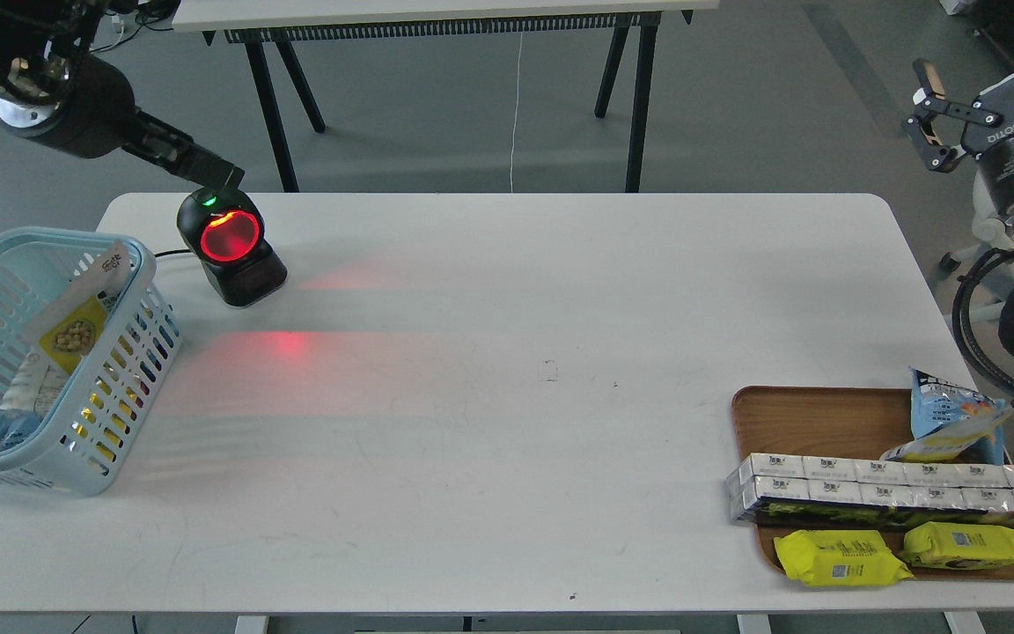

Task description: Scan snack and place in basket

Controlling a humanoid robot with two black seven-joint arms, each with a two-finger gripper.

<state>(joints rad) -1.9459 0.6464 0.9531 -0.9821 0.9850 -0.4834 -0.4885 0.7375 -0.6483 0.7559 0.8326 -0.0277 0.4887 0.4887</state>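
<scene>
The snack (pixel 74 328), a small pouch with a yellow half showing tan nuts and a white half, lies inside the light blue basket (pixel 130 379) at the table's left edge, leaning against its right wall. My left gripper (pixel 212 169) is empty and raised above the table's back left, just over the scanner; it shows as one dark bar, so its fingers cannot be told apart. My right gripper (pixel 929 119) is open and empty, high off the table's right side.
A black scanner (pixel 231 245) with a glowing red window stands at the back left, casting red light on the table. A wooden tray (pixel 815 418) at the front right holds a blue-and-yellow bag (pixel 947 423), a row of white boxes (pixel 877 489) and two flat yellow packets (pixel 841 557). Other packets lie in the basket.
</scene>
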